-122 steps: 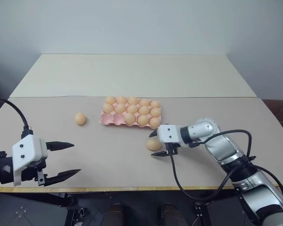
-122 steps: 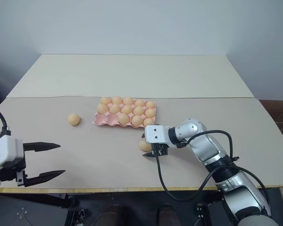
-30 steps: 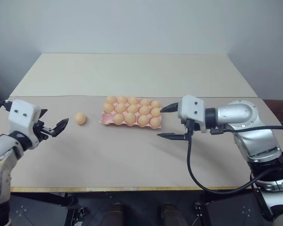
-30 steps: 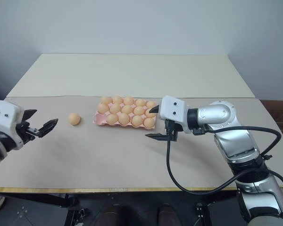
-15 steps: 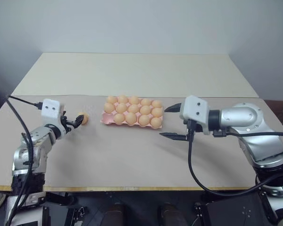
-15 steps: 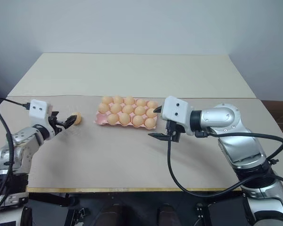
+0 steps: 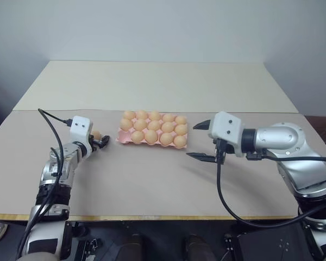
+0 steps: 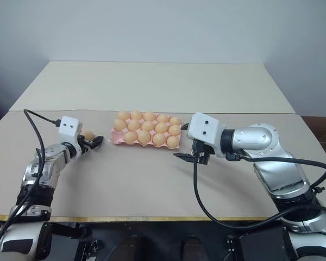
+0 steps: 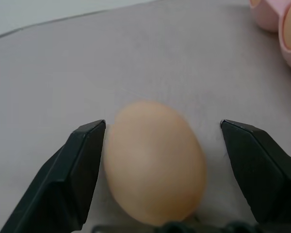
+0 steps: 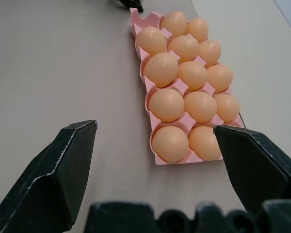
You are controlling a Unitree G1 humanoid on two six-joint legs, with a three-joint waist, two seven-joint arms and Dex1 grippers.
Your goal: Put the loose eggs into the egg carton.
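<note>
Sitting at about nine o'clock on the bench (image 7: 152,179), the left gripper (image 9: 162,170) has its two black fingers on either side of a loose egg (image 9: 153,162). In the left wrist view one finger (image 9: 72,174) touches the egg's side, while the other stands just apart from it, so the gripper straddles the egg and is not yet pinching it. The egg lies on the bench just beside the short end of the egg carton (image 7: 121,138). That pink carton sits near the bench's middle, towards twelve o'clock, with tan eggs in its cups, three rows across. At about three o'clock the right gripper (image 7: 200,140) hangs above the bench just off the carton's other short end, fingers spread wide with nothing between them, pointing back towards the carton.
</note>
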